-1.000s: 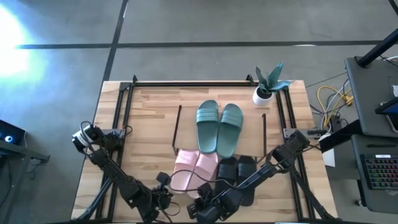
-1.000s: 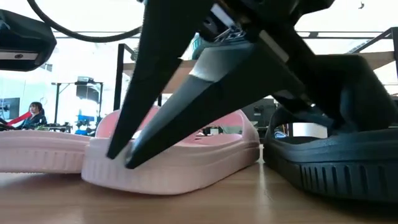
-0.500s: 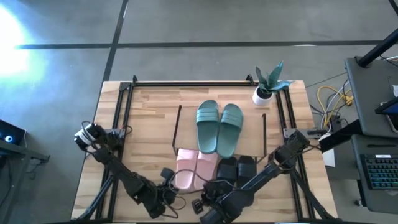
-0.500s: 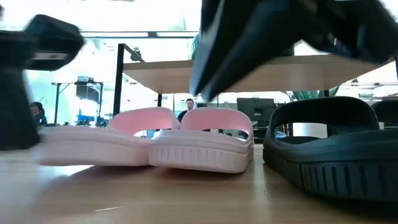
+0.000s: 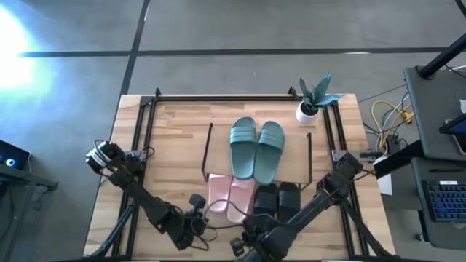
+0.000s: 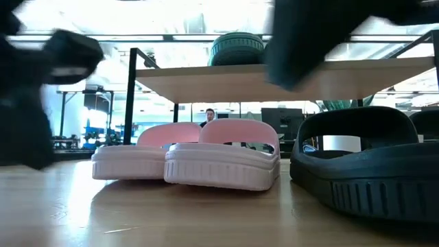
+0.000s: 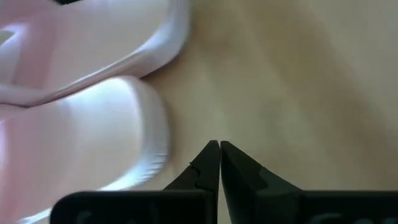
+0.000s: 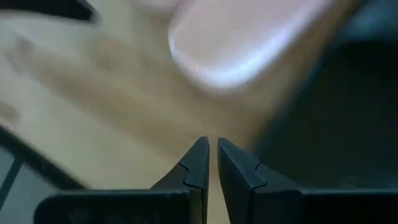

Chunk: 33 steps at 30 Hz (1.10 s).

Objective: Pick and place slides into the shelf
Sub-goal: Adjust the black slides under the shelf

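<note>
Two teal-green slides (image 5: 242, 148) (image 5: 271, 151) lie side by side on the shelf (image 5: 207, 149), whose board (image 6: 274, 77) shows in the low view with a teal slide (image 6: 236, 49) on top. Two pale pink slides (image 5: 218, 193) (image 5: 241, 198) rest sole-down on the table by the shelf's near edge, with two black slides (image 5: 266, 200) (image 5: 288, 198) to their right. My left gripper (image 7: 219, 145) is shut, just off the left pink slide's (image 7: 93, 143) end. My right gripper (image 8: 212, 142) is shut near the table's near edge (image 5: 244, 241), clear of the slides.
A potted plant (image 5: 306, 110) stands at the table's far right corner. Black frame rails (image 5: 145, 116) run along the table's left, far and right sides. Bare wood lies left of the shelf (image 5: 171, 153). Cables and a desk (image 5: 437, 145) are off to the right.
My right gripper, which lay on the right pink slide, has drawn back up and a little to the right. The left arm moved a little toward the shelf, and the left pink slide has slid right against its mate. Both pink slides now lie farther back, by the shelf.
</note>
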Each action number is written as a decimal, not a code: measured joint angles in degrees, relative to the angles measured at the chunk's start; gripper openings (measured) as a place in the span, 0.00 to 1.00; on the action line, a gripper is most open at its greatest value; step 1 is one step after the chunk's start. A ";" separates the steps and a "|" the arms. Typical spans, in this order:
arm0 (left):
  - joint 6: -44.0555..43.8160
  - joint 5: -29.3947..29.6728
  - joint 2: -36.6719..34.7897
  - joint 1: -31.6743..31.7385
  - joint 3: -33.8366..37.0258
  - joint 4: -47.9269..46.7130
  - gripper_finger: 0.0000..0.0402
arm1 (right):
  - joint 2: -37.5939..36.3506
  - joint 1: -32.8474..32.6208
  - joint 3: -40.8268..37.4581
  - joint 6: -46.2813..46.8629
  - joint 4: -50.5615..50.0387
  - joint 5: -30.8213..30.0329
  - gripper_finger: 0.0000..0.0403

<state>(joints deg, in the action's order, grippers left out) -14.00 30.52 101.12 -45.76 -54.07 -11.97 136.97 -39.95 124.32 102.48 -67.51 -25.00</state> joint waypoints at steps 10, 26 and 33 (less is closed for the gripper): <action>-5.18 -0.38 -1.88 -3.53 -0.67 -0.13 0.00 | 0.00 -6.74 -0.60 10.84 1.27 7.09 0.07; -5.23 -0.30 -1.92 -3.67 -0.67 -0.09 0.00 | 0.02 -5.80 -9.30 19.41 -0.63 7.85 0.07; -4.88 -0.32 -1.94 -3.43 -0.19 -0.11 0.00 | 0.00 -3.86 -9.37 19.88 -6.20 5.36 0.07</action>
<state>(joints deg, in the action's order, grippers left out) -18.88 30.20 99.18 -49.19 -54.26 -12.07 136.97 -43.81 114.95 122.36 -73.71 -19.64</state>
